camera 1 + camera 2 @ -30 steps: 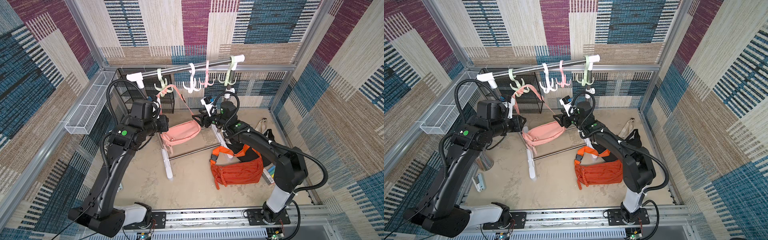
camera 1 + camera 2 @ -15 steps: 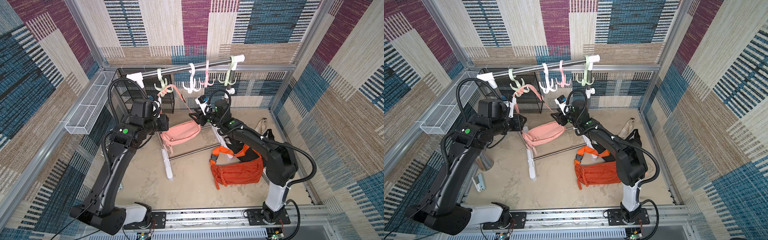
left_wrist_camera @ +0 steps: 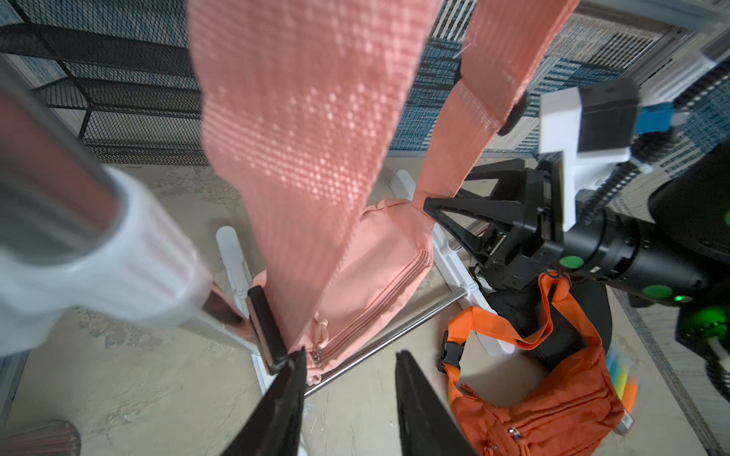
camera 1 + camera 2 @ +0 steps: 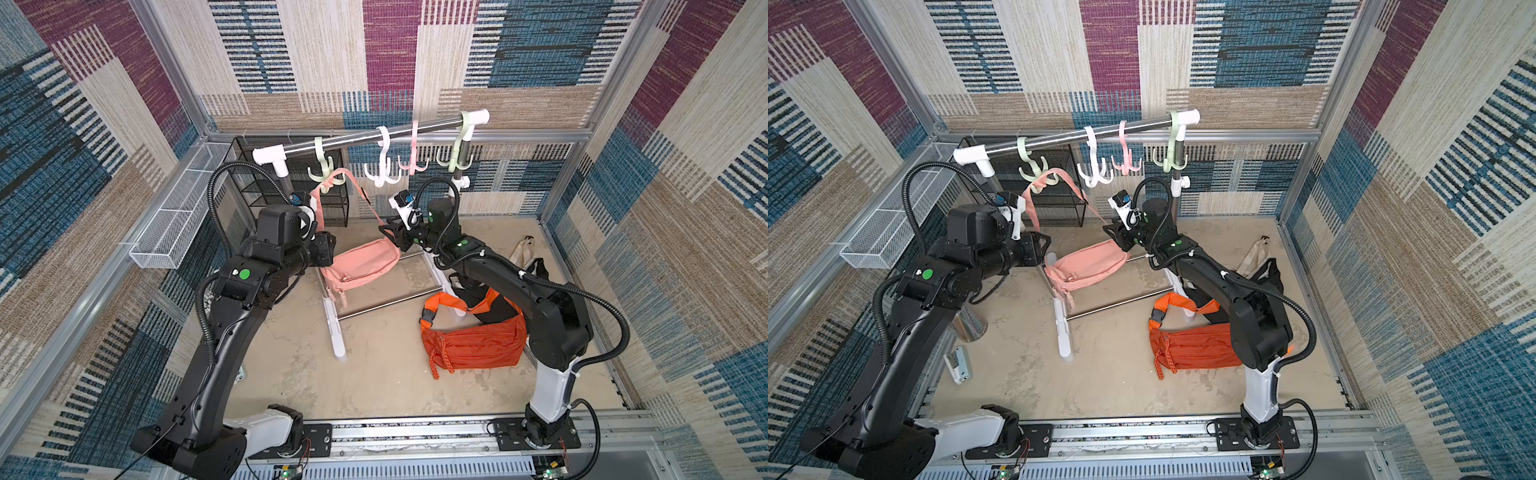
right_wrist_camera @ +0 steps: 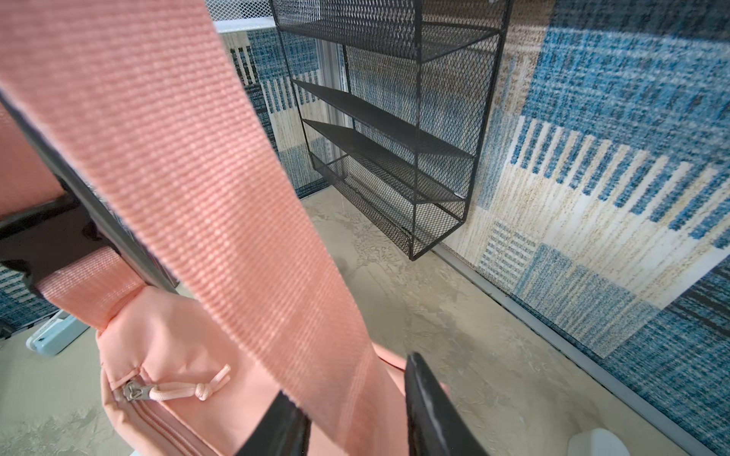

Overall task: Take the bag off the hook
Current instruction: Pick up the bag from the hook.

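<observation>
Pink fabric waist bag [image 4: 359, 262] hangs under the silver metal rail [image 4: 353, 139], clear of the beige table [image 4: 374, 382]. Its pink woven strap [image 5: 197, 177] loops over a prong of the pale green plastic hook [image 4: 321, 163], so the hook carries all the weight. Strap makes an inverted V, both runs taut. Bag's long axis runs roughly level between the two arms, with the end by the right arm sitting higher; zip lines follow that axis.

Left gripper [image 3: 349, 353]: jaws partly open, nothing between them, one tip just beside the strap where it meets the bag. Right gripper [image 5: 347, 379]: jaws partly open, straddling the other strap run just above the bag. A sliver of gap shows beside the strap, so no firm pinch seen.

Likely reason both sit at the bag ends: lifting there would slacken the strap so the loop can slide off the prong. Orange fabric bag [image 4: 473, 345] lies on the table, not involved.
</observation>
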You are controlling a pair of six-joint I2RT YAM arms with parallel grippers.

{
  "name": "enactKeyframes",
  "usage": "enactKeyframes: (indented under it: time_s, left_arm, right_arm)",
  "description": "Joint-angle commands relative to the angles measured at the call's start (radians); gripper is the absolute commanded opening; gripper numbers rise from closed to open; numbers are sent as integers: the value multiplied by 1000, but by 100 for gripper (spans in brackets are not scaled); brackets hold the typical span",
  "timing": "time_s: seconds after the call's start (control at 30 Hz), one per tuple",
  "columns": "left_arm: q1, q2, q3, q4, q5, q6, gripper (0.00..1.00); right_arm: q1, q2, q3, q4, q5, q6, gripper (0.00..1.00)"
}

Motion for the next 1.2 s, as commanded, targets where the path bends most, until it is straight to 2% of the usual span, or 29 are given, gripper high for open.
enactKeyframes:
  time_s: [0.0, 0.13, 0.27, 0.6, 0.63, 0.7, 0.73, 0.8, 0.93, 1.17]
  left_arm:
    - [3, -38, -26, 64, -39, 5, 41]
    - [8, -19, -23, 52, -72, 0, 41]
    - [12, 27, -8, 51, -53, -13, 41]
    - [21, 73, -27, 79, -78, 2, 38]
    - [21, 73, -32, 81, -78, 3, 38]
    - [23, 72, -43, 87, -88, 4, 38]
    - [24, 72, -49, 91, -92, 5, 37]
    - [27, 67, -60, 100, -95, 10, 37]
    - [31, 59, -76, 108, -105, 16, 35]
    - [41, 75, -70, 109, -111, 18, 21]
  right_arm:
    - [0, -5, 7, 2, -11, 3, 41]
    - [0, -13, 8, 2, -18, 9, 41]
    - [0, -14, 23, -4, -16, 21, 40]
    - [2, -20, 17, -5, -31, 36, 27]
    - [2, -18, 15, -5, -31, 35, 29]
    - [2, -11, 11, -10, -21, 29, 44]
    - [2, -4, 14, -13, -9, 28, 48]
    - [2, 2, 15, -19, 2, 19, 49]
    - [2, 11, 15, -28, -1, 0, 45]
    - [2, -9, -5, -36, -1, -12, 30]
